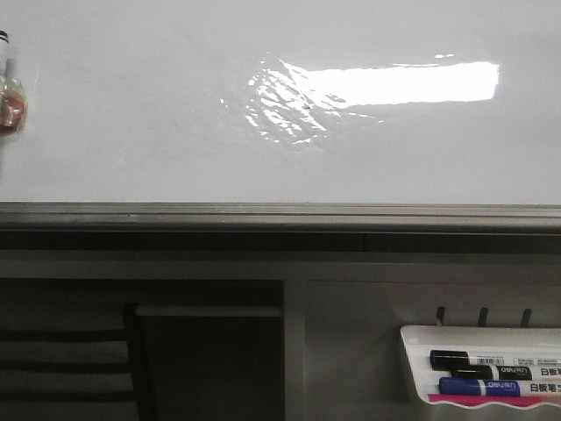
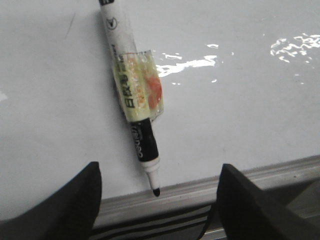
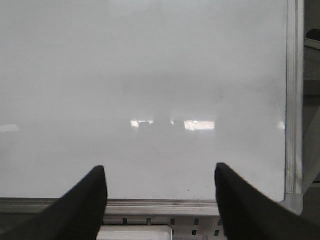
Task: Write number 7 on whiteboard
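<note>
The whiteboard [image 1: 131, 114] is blank — no number 7 yet; both pincers gape empty, the marker [image 2: 134, 95] lying ungrasped on it.

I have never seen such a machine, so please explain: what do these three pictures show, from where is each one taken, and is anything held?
This is a robot with two arms, each ending in a pincer. One picture looks forward over a large whiteboard lying flat, with a bright light reflection. Below its grey edge rail hangs a small white tray with two capped markers.

The other two pictures come from cameras on the wrists. The dark shapes at the bottom are the pincer fingers. The left pincer is open, and nothing is held. An uncapped black marker, wrapped with yellowish tape, lies on the board before it. The right pincer is also open, over bare board. No number is written that I can see.
</note>
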Controlling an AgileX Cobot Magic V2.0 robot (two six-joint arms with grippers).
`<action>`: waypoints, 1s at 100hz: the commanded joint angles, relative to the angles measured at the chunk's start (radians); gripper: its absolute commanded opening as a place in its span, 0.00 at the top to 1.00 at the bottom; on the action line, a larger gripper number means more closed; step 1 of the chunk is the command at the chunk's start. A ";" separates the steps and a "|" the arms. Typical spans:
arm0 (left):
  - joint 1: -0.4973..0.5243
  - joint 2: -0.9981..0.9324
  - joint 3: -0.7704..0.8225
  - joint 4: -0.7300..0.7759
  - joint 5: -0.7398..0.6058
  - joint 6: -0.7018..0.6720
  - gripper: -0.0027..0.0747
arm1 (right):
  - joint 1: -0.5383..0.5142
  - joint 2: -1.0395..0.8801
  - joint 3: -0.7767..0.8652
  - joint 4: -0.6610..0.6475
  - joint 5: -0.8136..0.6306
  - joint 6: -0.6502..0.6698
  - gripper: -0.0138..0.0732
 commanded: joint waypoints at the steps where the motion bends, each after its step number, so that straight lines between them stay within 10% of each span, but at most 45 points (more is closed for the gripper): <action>1: -0.006 0.044 -0.038 0.001 -0.156 0.001 0.37 | -0.007 0.013 -0.016 -0.010 -0.074 -0.002 0.36; 24: -0.005 0.161 -0.045 -0.005 -0.281 0.003 0.40 | -0.007 0.013 -0.009 -0.010 -0.074 -0.002 0.36; 100: -0.005 0.263 -0.130 -0.005 -0.210 0.003 0.99 | -0.007 0.013 -0.003 -0.010 -0.074 -0.002 0.36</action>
